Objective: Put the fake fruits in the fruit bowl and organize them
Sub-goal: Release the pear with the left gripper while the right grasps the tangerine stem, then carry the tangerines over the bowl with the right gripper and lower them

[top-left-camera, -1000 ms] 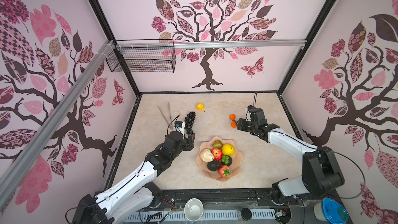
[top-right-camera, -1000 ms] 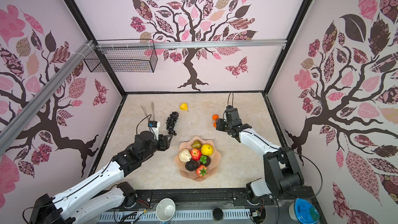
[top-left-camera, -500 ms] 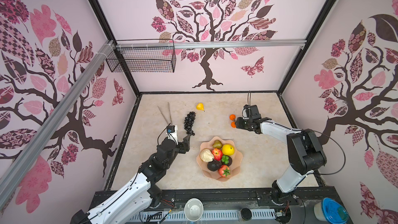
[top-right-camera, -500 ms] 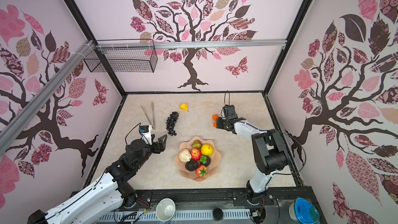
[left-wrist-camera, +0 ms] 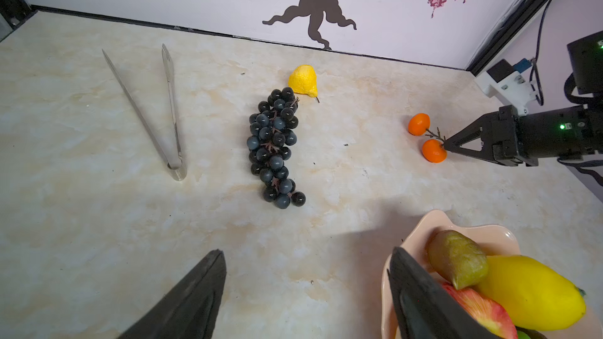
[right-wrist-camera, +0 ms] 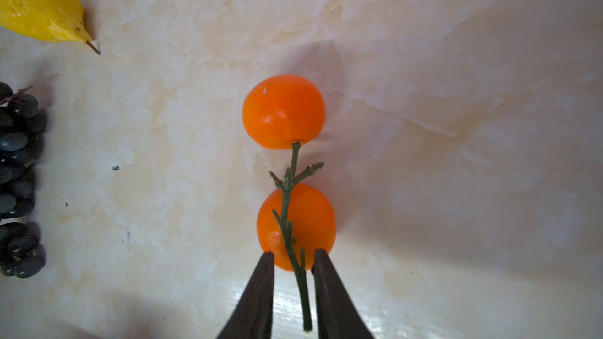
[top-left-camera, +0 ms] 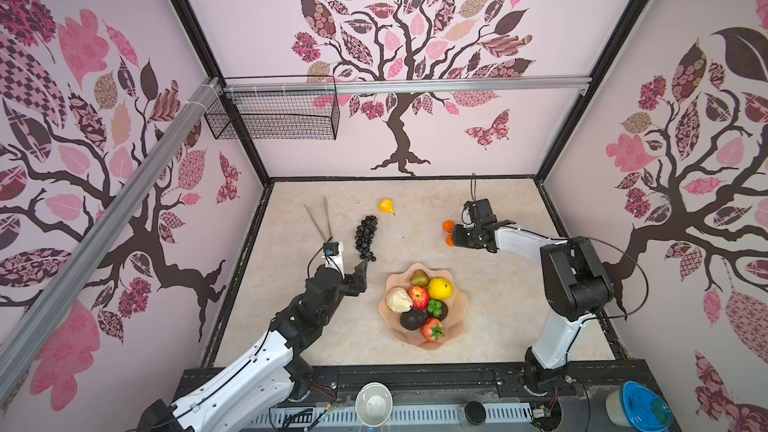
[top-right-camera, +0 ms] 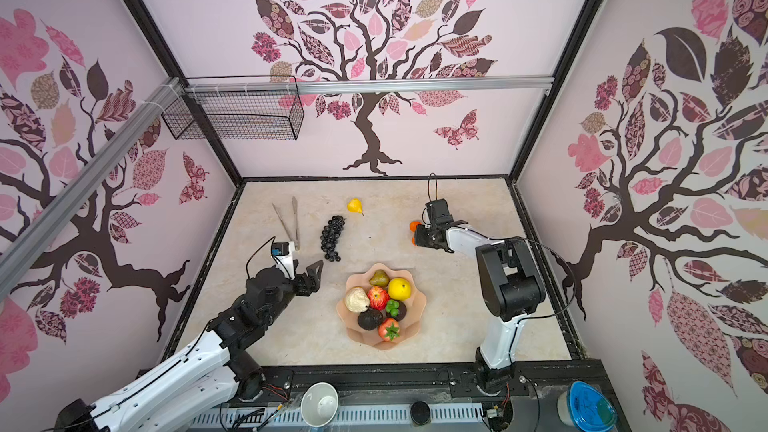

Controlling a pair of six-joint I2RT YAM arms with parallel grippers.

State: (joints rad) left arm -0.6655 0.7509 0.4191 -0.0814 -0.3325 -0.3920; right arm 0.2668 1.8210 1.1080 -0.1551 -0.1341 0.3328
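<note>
The peach-pink fruit bowl (top-left-camera: 456,326) (top-right-camera: 417,317) holds several fake fruits, among them a lemon (top-left-camera: 440,288) and a red apple (top-left-camera: 419,297). A black grape bunch (top-left-camera: 365,236) (left-wrist-camera: 274,145), a small yellow pear (top-left-camera: 386,206) (right-wrist-camera: 39,8) and two oranges on one green stem (top-left-camera: 448,226) (right-wrist-camera: 284,112) lie on the table. My left gripper (top-right-camera: 313,274) (left-wrist-camera: 308,252) hovers open and empty just left of the bowl. My right gripper (top-left-camera: 454,238) (right-wrist-camera: 293,252) is low at the oranges. Its jaws stand narrowly apart on either side of the stem, which is not pinched.
Thin tongs (top-left-camera: 320,218) (left-wrist-camera: 163,109) lie left of the grapes. A wire basket (top-left-camera: 274,118) hangs on the back left wall. A white cup (top-left-camera: 374,403) and a blue-lidded container (top-left-camera: 640,407) sit on the front rail.
My left gripper has stayed near the grapes and opened wider, leaving them on the table. My right gripper's jaws have narrowed around the oranges' stem.
</note>
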